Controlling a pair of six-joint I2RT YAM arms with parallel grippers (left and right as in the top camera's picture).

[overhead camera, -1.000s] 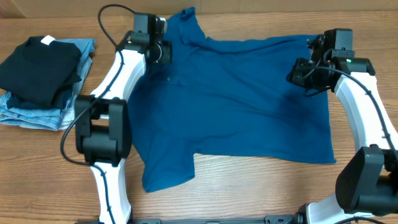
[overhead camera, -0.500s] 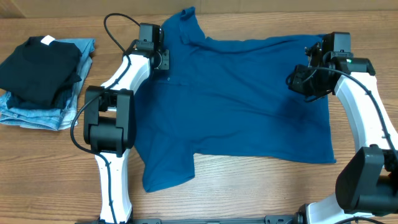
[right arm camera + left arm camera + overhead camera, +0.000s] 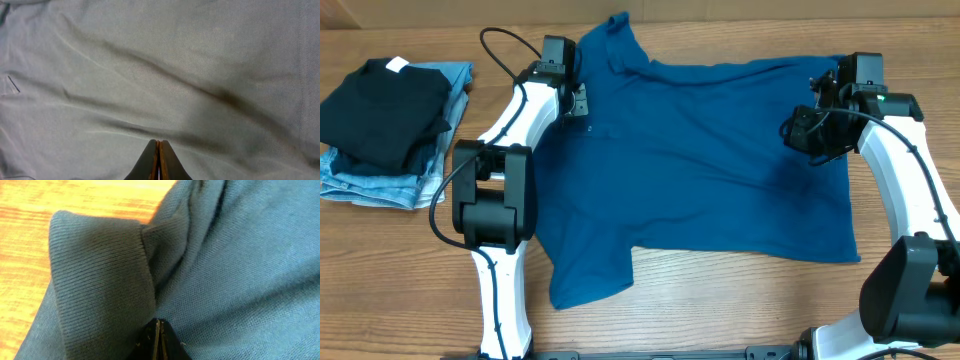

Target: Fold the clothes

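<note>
step: very start imo. The shirt [image 3: 700, 170] lies opened out flat on the desk [image 3: 720, 315], with no fold in it yet, and both arms are parked over it.
where it is: middle of the desk, filling most of the space between the two arms.
near side: one short sleeve [image 3: 585, 275] sticks out toward the robot at the left end.
right gripper [image 3: 159, 150]: closed tight with the tips together. There's no cloth between them that I can see, and it sits right over the body fabric near the hem end.
left gripper [image 3: 158, 330]: also closed tight with nothing visibly pinched, nosed up against a ribbed band [image 3: 100, 280]. I'd guess that's the collar.
far side: the other sleeve [image 3: 615, 30] pokes away from the robot.
next move: my guess is both have to open up and each pinch an edge, one at the collar end and one at the hem end. Then they carry that side across together so the cloth doesn't bunch.
points: collar end to the robot's left, hem to its right.
long axis: left to right across the desk, sleeves crossing it near to far.
</note>
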